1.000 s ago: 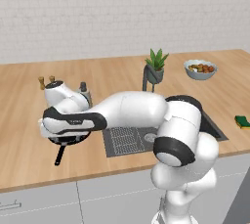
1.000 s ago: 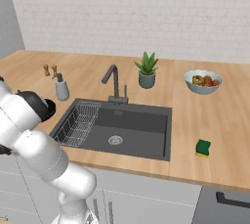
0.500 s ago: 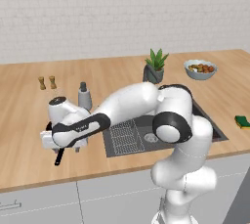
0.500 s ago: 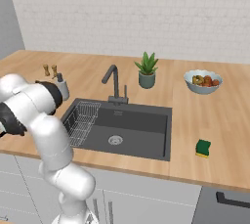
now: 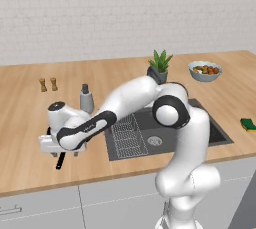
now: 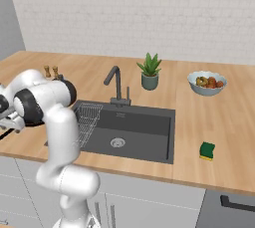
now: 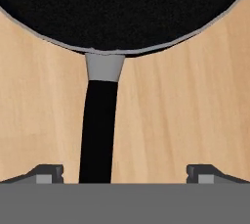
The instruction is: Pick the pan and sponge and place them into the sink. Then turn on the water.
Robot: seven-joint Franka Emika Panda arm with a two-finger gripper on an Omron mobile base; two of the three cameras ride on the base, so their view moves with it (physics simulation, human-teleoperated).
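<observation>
We hover the two-finger gripper (image 7: 125, 174), jaws spread wide, over the round black frying pan (image 7: 122, 10) on the wooden counter (image 7: 185, 110) left of the dark grey sink (image 5: 165, 133) — its long handle (image 7: 97, 130) sits off-centre, so next we centre, descend and close.

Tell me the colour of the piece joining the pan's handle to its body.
Light grey, between the black pan and its black handle; the hand view shows it best.

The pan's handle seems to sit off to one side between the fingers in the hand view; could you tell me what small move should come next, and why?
Probably a small sideways shift to centre on the handle, then close. The gripper is open above the counter, and the pan handle runs close to one fingertip, far from the other, so closing now would likely push it sideways.
</observation>
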